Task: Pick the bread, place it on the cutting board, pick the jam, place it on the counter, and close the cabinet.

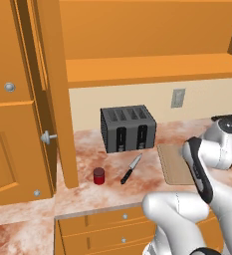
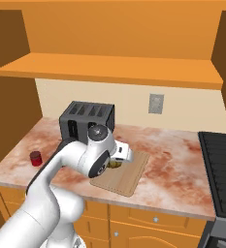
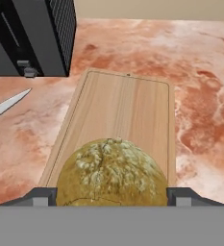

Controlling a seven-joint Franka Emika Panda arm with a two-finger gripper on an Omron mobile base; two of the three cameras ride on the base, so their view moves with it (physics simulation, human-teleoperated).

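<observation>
while the white arm reaches low over the counter point(image 2: 182, 160), its gripper point(image 3: 111, 198) pinches the bread point(image 3: 111, 173) between its two fingers, the lumpy yellow-brown roll sitting above the near end of the cutting board point(image 3: 128, 105); whether it touches the wood cannot be told. the black toaster point(image 1: 127, 128) stands just behind the board's left corner, a black-handled knife point(image 1: 130, 169) lies in front of it, and the jam point(image 1: 99, 175) stands on the marbled worktop to the knife's left, beside the cabinet door point(image 1: 48, 89), which stands open.

lumpy yellow-brown bread point(image 3: 111, 172) over tan cutting board point(image 3: 120, 108); red jam point(image 1: 99, 175) upright on marbled counter point(image 2: 172, 164)
</observation>
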